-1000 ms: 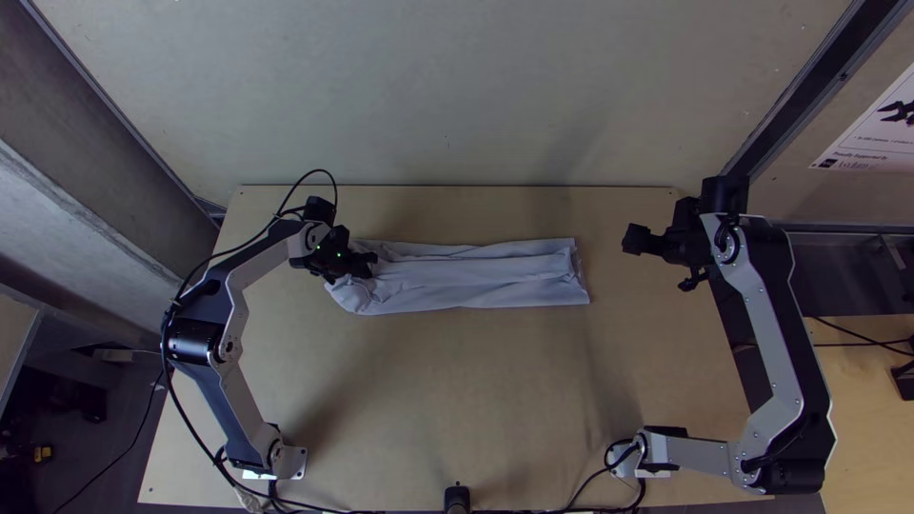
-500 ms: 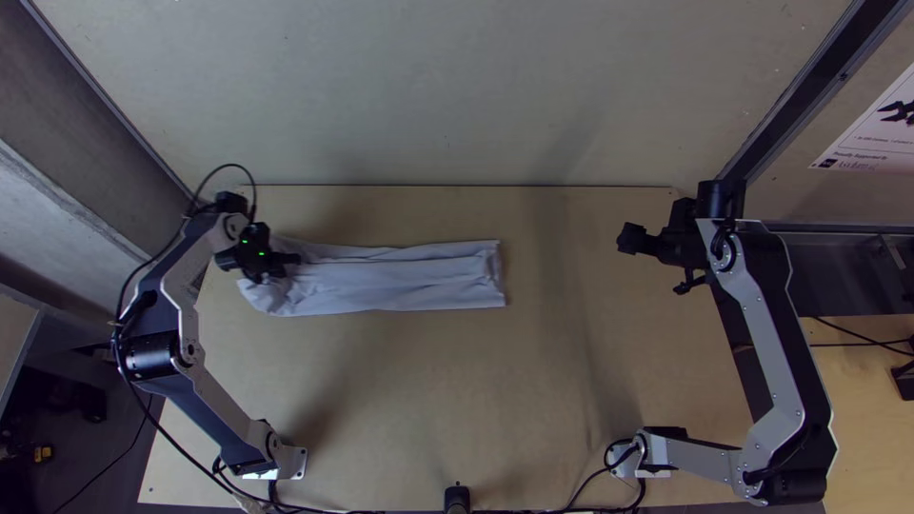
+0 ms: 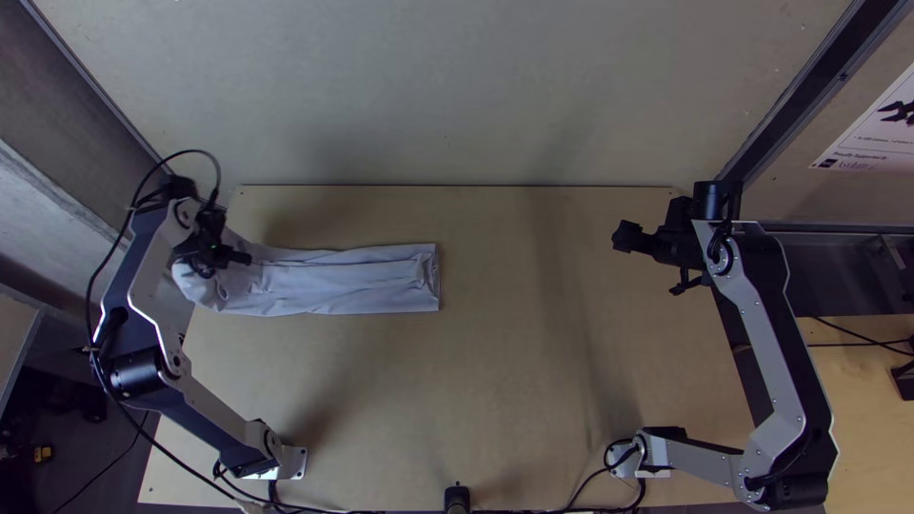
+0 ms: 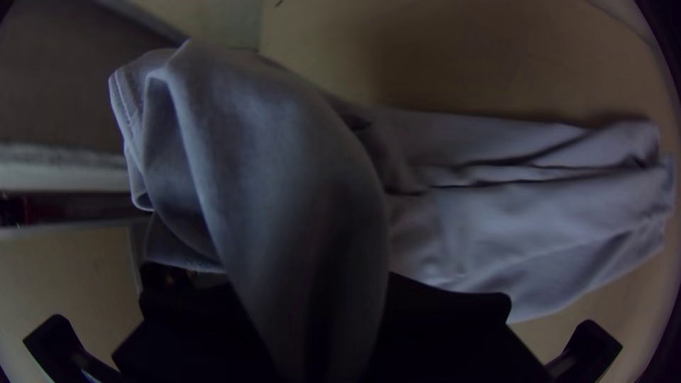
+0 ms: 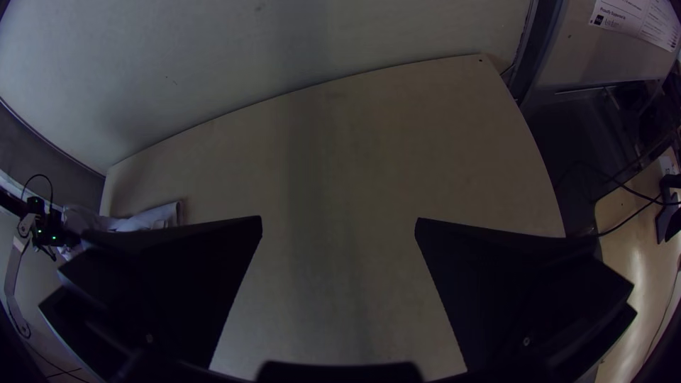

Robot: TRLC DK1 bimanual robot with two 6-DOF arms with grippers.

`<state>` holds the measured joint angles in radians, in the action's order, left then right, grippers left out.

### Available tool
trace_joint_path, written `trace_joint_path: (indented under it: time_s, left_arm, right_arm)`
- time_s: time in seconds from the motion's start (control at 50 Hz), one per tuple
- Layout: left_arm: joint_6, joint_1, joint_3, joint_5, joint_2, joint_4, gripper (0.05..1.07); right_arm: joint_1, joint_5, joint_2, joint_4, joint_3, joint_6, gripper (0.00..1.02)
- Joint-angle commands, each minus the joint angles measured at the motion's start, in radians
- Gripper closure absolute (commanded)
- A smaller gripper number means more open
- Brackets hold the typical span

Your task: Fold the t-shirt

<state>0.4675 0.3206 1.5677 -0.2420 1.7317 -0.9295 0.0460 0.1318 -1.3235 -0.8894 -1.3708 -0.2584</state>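
The T-shirt (image 3: 333,281) is a long, narrow strip of pale greyish cloth, folded lengthwise and lying across the left part of the wooden table (image 3: 533,400), nearer the far edge than the near one. Its right end is squared off, with layered edges one over another; shallow creases run along its length. The left end is looser and rounded, bunched around the left gripper (image 3: 244,257), and reaches past the table's left edge. The left gripper is clamped on the cloth near that end.

The right gripper (image 3: 626,238) is above the table toward the far right corner, well apart from the T-shirt, its two flat fingers spread wide.

The top view gives the strip's full outline and its place on the table. The left wrist view adds what happens at the grip: the cloth rises in a thick, smooth fold between the black fingers (image 4: 447,305), and to one side of it a free end curls over, showing a stitched hem and several layers. Beyond the fold, the rest of the strip has deep lengthwise furrows and a puckered far end. The right wrist view looks across the bare middle of the table to the squared end of the T-shirt, with small green lights (image 5: 53,235) on the left arm beside it. A printed sheet (image 5: 638,21) is on the wall at the right.
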Motion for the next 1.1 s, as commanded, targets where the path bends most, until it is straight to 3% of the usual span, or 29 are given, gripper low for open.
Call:
trace_joint_path:
  time_s: [0.0,0.3,0.64,1.08]
  left_arm:
    - [-0.027,-0.121,0.028,-0.033,-0.09,-0.063,1.05]
    - [-0.191,-0.411,0.109,-0.143,-0.08,-0.221,1.05]
    - [-0.403,-0.641,0.341,-0.157,0.138,-0.396,1.05]
    - [-0.521,-0.858,0.54,-0.177,0.356,-0.459,1.05]
  right_arm:
    - [0.006,0.005,0.021,0.007,0.019,-0.021,0.03]
    - [-0.035,0.005,0.06,0.007,0.047,-0.01,0.03]
    - [-0.092,0.008,0.092,0.007,0.095,0.027,0.03]
    - [-0.12,0.032,0.142,0.006,0.134,0.033,0.03]
